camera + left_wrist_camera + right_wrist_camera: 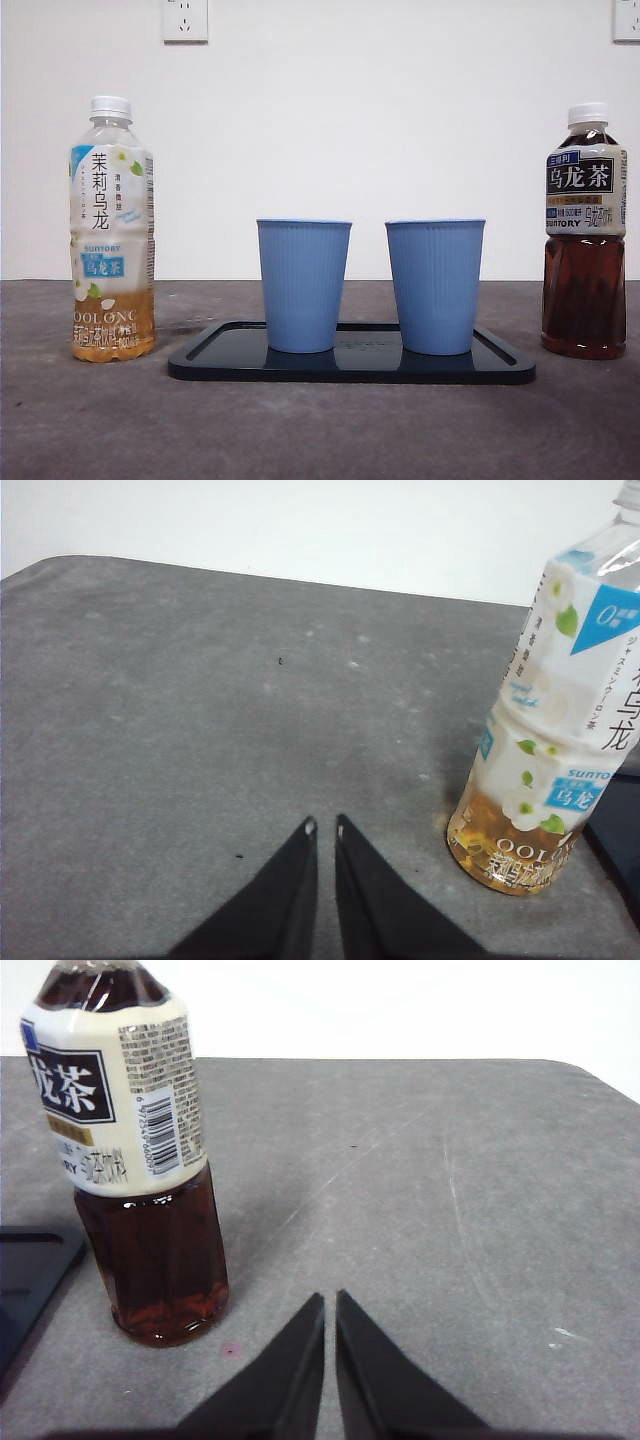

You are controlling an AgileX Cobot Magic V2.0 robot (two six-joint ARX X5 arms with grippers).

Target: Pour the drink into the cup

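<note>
Two blue cups (303,285) (435,286) upright on dark tray (350,368); capped bottles (112,230) (585,232) near opposite tabletop edges; left gripper (324,826) and right gripper (330,1298) empty, jaws nearly closed.

On my left wrist feed, the left tool (324,826) shows as two matte black wedges tapering to narrow points, each tip plain and dark. The right tool (330,1298) looks the same: plain black, smooth, sharply tapered. I see no cables, screws or markings on either.
</note>
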